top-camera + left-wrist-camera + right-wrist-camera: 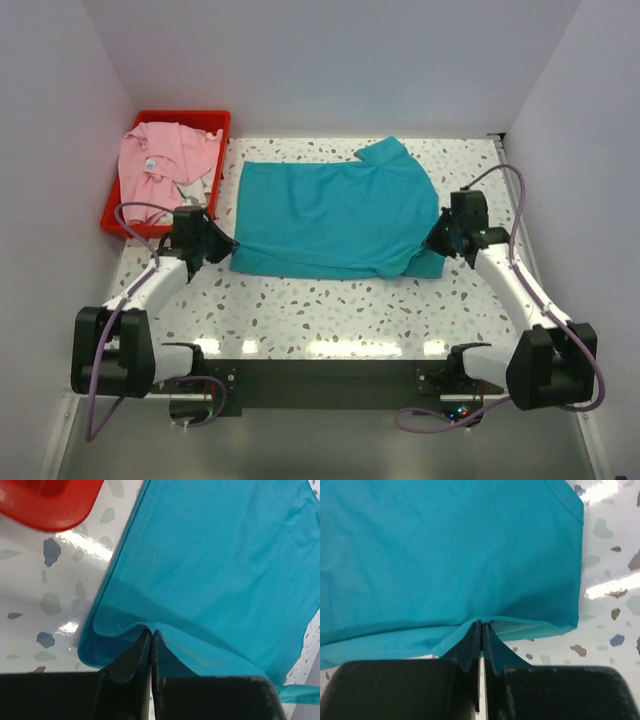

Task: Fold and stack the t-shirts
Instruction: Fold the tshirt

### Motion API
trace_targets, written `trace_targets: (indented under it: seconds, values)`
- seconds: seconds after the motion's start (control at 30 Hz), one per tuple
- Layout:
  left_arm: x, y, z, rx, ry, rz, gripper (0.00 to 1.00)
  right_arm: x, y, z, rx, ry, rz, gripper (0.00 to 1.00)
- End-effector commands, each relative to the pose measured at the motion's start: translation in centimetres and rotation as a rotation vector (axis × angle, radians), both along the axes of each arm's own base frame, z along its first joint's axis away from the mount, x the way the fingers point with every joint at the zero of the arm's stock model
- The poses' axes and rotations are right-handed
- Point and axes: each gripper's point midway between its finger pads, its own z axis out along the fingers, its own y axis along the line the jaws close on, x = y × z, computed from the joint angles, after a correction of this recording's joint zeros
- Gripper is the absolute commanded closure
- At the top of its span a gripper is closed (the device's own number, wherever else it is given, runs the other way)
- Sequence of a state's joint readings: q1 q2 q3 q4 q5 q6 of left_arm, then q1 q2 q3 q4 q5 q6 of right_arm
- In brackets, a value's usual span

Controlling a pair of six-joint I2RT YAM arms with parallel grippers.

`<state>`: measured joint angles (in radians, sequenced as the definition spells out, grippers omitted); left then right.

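Note:
A teal t-shirt (pixel 335 215) lies spread over the middle of the speckled table, partly folded, one sleeve poking out at the back. My left gripper (pixel 226 243) pinches its left edge; the cloth (pixel 210 565) puckers up where the jaws meet at my left gripper (pixel 151 632). At the shirt's right edge my right gripper (pixel 432 242) is shut on the hem, which is drawn into the closed tips of my right gripper (pixel 482 624) in the right wrist view. A light pink t-shirt (pixel 160 165) lies crumpled in the red bin (pixel 215 125).
The red bin stands at the back left corner, its rim (pixel 50 510) close to the teal shirt's left edge. White walls close the table in on three sides. Bare speckled tabletop (pixel 330 310) runs between the shirt and the arm bases.

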<state>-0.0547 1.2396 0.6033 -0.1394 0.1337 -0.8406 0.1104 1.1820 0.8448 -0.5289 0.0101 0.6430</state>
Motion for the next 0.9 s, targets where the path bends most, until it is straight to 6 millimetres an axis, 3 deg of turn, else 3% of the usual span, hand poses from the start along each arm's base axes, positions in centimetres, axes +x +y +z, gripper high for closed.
trace_targets:
  seconds: [0.0, 0.37, 0.53, 0.87]
  values:
    - [3.3, 0.0, 2.1, 0.021, -0.09, -0.012, 0.94, 4.3, 0.0, 2.0, -0.02, -0.086, 0.007, 1.0]
    - [6.6, 0.2, 1.3, 0.031, -0.067, 0.005, 0.95, 9.3, 0.4, 1.5, -0.046, -0.068, 0.026, 1.0]
    - [7.4, 0.3, 0.9, 0.034, -0.054, 0.015, 1.0, 10.6, 0.3, 1.4, -0.056, -0.067, 0.024, 1.0]
    - [8.5, 1.1, 0.7, 0.044, -0.048, 0.037, 1.0, 12.9, 0.2, 1.4, -0.05, -0.073, 0.01, 1.0]
